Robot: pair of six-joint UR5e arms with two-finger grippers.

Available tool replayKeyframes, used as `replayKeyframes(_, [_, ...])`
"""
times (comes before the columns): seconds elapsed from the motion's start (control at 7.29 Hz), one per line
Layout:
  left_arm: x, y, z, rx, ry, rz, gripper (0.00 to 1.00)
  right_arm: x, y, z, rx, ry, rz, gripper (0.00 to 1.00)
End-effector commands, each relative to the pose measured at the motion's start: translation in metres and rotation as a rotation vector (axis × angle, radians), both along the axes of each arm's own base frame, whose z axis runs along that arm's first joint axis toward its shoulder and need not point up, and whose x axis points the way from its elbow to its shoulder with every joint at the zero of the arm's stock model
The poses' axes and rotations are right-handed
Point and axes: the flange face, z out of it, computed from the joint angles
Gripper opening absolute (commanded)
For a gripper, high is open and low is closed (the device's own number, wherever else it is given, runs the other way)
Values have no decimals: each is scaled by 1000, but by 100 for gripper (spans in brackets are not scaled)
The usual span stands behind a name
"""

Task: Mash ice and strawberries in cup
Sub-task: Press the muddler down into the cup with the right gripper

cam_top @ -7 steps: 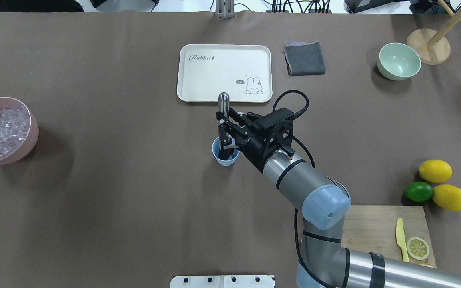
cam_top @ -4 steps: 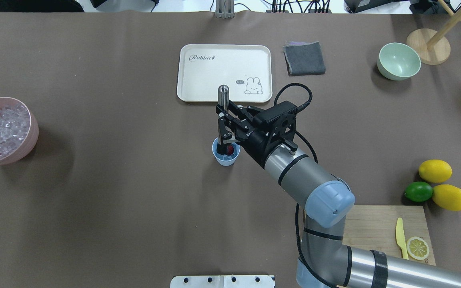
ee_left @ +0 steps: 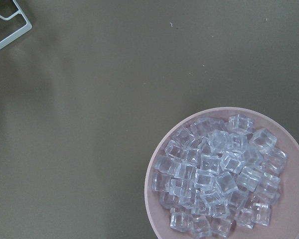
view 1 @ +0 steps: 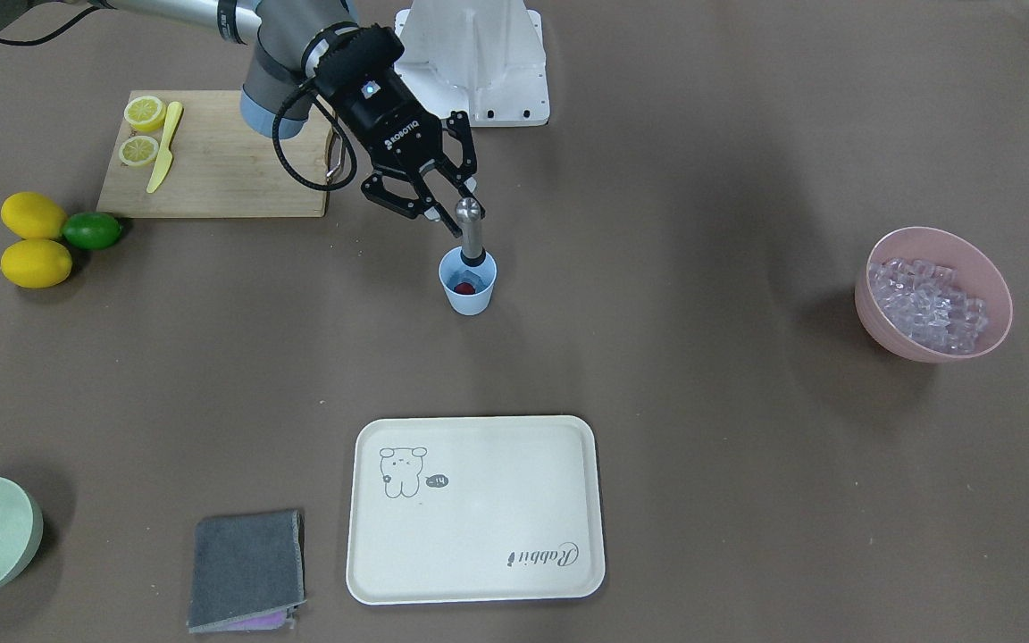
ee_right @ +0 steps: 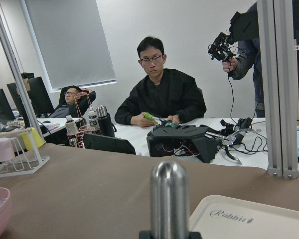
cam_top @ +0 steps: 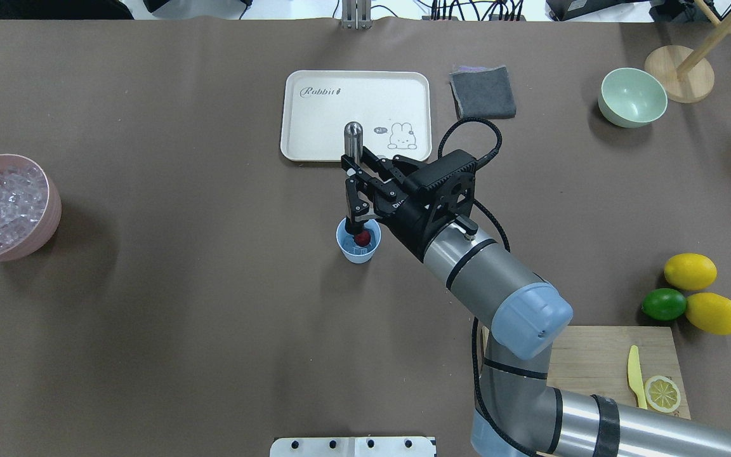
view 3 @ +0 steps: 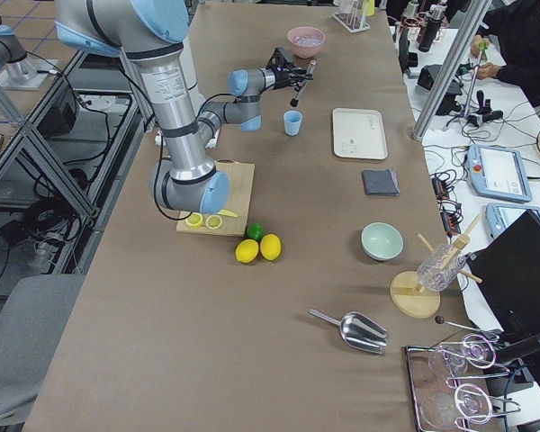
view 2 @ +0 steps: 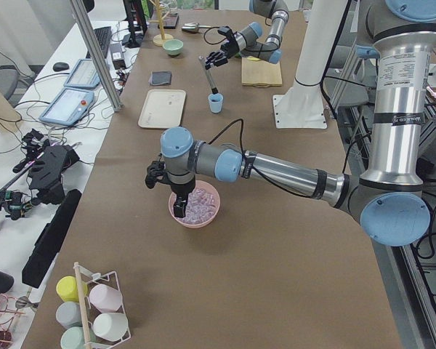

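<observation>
- Mashing step is on, I'd judge: right arm reaches fwd from its base to mid-table, wrist tipped down.
- Right gripper point(cam_top: 353, 190) is clamped on a metal masher point(cam_top: 353, 136) at mid-shaft. The masher's rounded top pokes up past the fingers, and its dark tip hangs just above the cup point(cam_top: 359, 244).
- Cup is upright on the table w/ nothing steadying it. Strawberry point(cam_top: 363, 238) lies inside and looks whole. It's below the tip; they don't touch.
- Any ice in the cup: can't tell.
- Next move prob. needs a straight, centred push onto the berry, since an off-axis shove could tip the light cup.
- Beyond the cup is a cream tray point(cam_top: 340, 114), apart from it.
- Far on robot's left, ice point(ee_left: 214, 174) is heaped in a pink bowl point(cam_top: 54, 212). Left gripper point(view 2: 180, 205) hangs over it; spread or closed, can't tell.
</observation>
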Motion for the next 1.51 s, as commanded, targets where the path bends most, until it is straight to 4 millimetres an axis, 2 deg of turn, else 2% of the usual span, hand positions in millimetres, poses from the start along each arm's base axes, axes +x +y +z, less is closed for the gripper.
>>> replayKeyframes(0.0, [-1, 4, 1, -1, -1, -1, 98, -21, -2, 20, -19, 47, -8, 0])
replayKeyframes(0.69, [-2, 9, 3, -4, -1, -1, 98, -28, 1, 27, -24, 61, -18, 0])
replayKeyframes(1.1, [-2, 9, 0, 0, 0, -2, 98, -26, 1, 22, -21, 51, -18, 0])
replayKeyframes(1.23, [-2, 9, -1, 2, 0, -2, 98, 0, 1, -5, 1, -1, -8, 0])
replayKeyframes(1.37, [-2, 9, -1, 2, 0, -2, 98, 18, -17, -16, 0, 26, -10, 0])
